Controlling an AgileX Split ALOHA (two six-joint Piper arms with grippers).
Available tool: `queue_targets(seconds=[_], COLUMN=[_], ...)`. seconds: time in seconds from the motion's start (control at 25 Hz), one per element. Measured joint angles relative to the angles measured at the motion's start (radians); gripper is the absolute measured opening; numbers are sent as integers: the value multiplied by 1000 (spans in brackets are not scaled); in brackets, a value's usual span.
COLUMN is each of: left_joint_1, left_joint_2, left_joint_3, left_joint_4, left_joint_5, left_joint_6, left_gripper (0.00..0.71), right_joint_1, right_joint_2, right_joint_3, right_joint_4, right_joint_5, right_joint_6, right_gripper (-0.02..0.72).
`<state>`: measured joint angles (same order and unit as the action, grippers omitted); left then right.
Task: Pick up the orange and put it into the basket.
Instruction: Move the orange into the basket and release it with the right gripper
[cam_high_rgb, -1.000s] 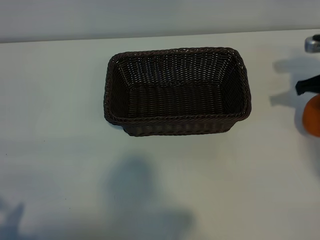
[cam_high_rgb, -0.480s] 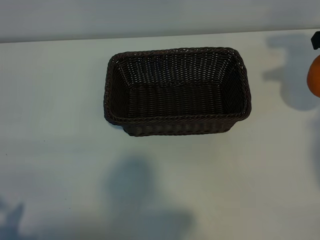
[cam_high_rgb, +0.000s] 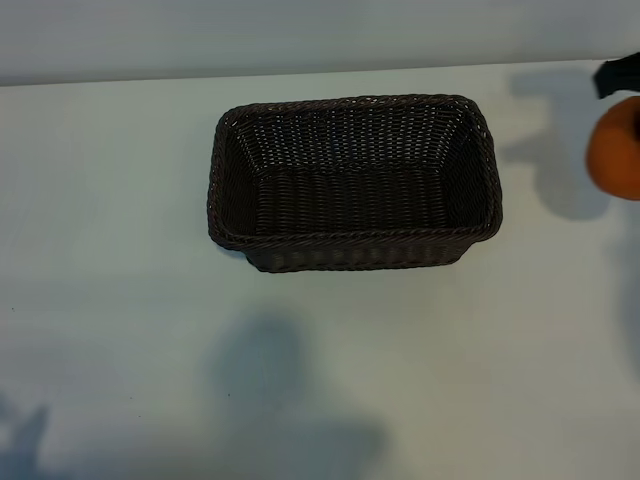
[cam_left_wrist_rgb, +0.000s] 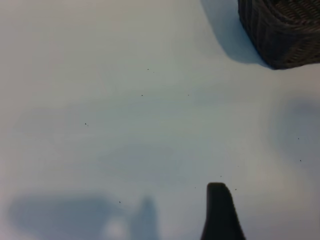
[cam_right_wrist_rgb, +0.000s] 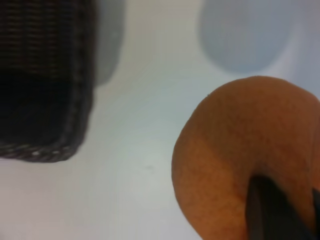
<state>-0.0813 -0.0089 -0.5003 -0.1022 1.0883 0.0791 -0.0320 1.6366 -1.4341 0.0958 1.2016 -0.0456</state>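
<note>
The orange (cam_high_rgb: 615, 148) hangs above the table at the far right edge of the exterior view, well right of the basket (cam_high_rgb: 355, 237). My right gripper (cam_right_wrist_rgb: 225, 210) is shut on it; one black finger (cam_right_wrist_rgb: 272, 212) presses into its bumpy skin, and a black part of the gripper (cam_high_rgb: 617, 76) shows just behind the fruit. The dark brown wicker basket stands empty at the table's middle, and a corner of it (cam_right_wrist_rgb: 75, 125) shows in the right wrist view. My left gripper (cam_left_wrist_rgb: 161, 220) hovers open over bare table, with one finger (cam_left_wrist_rgb: 220, 215) showing and a basket corner (cam_left_wrist_rgb: 280, 35) farther off.
The white table (cam_high_rgb: 120, 300) runs to a back edge along a pale wall (cam_high_rgb: 300, 35). Shadows of both arms fall on the table at the front left and at the back right beside the orange.
The right gripper has carried the orange off the table, toward the back and then slightly left toward the basket. The left gripper and the basket have not moved.
</note>
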Motion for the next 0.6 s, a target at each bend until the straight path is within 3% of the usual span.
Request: queue_targets(seconds=[0.6], left_joint_1=[0], left_joint_2=[0], left_joint_3=[0], left_joint_4=[0], left_joint_5=[0], left_joint_6=[0], left_gripper=[472], right_joint_1=[297], right_joint_2=[132], right_joint_3=[-188], right_joint_4=[5], right_joint_5=[25], right_joint_6=[79], right_gripper=[53])
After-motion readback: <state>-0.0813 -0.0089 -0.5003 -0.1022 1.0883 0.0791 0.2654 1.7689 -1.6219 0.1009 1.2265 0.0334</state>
